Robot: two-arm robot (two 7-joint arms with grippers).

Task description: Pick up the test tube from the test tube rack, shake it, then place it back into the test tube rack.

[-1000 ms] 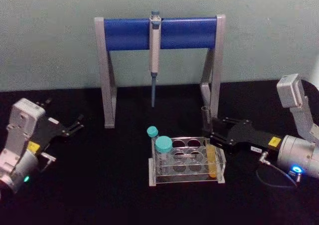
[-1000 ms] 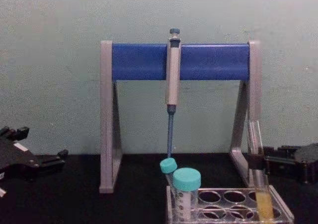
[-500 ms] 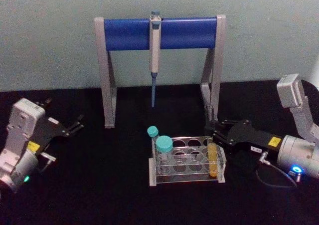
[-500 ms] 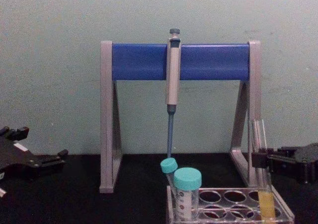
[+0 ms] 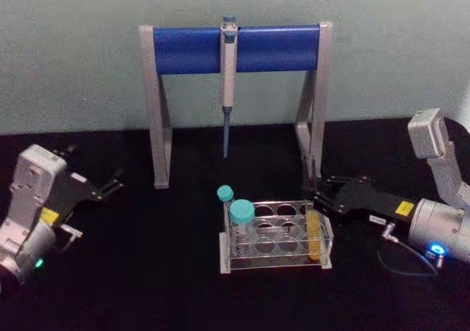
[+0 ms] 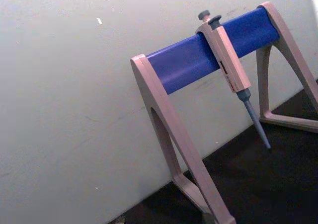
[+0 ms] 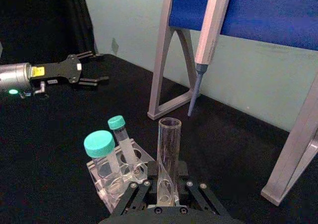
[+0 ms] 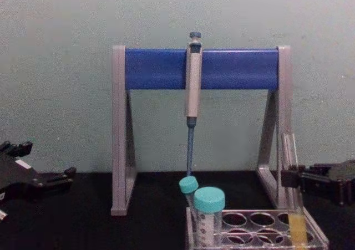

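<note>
At the three o'clock end of the low clear plastic test tube rack, the long uncapped glass test tube of yellow-orange liquid stands in its hole. The right gripper pinches the glass between its fingers, so the pick-up grasp looks made. Next comes a straight lift clear. The left gripper idles at nine o'clock, fingers spread. A second ago the tube leaned further toward nine o'clock.
</note>
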